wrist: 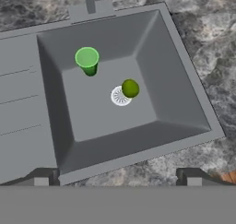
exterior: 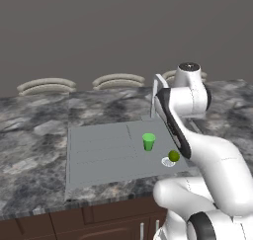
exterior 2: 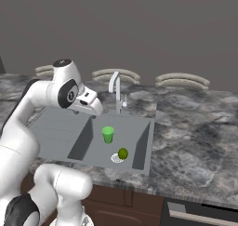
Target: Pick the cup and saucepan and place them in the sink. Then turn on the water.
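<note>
The small bright green tapered cup (wrist: 87, 60) stands in the grey recessed sink (wrist: 170, 80), upper left of the hand view, pincer (wrist: 117, 179) spread and empty; saucepan and water seemingly remain.

Count of things at the kitchen counter

One sink (wrist: 179, 75), grey, with one basin, one ridged drainboard (exterior: 99, 150), one round white drain (wrist: 119, 97) and one silver faucet (exterior 2: 115, 92). Inside the basin: one green cup (wrist: 87, 60), upright, and one small yellow-green ball (wrist: 130, 88) at the drain. One marbled stone counter (exterior 2: 190, 141). Three curved pale chair backs (exterior 2: 181, 80) show beyond the counter. One robot arm (exterior: 207, 150).
</note>
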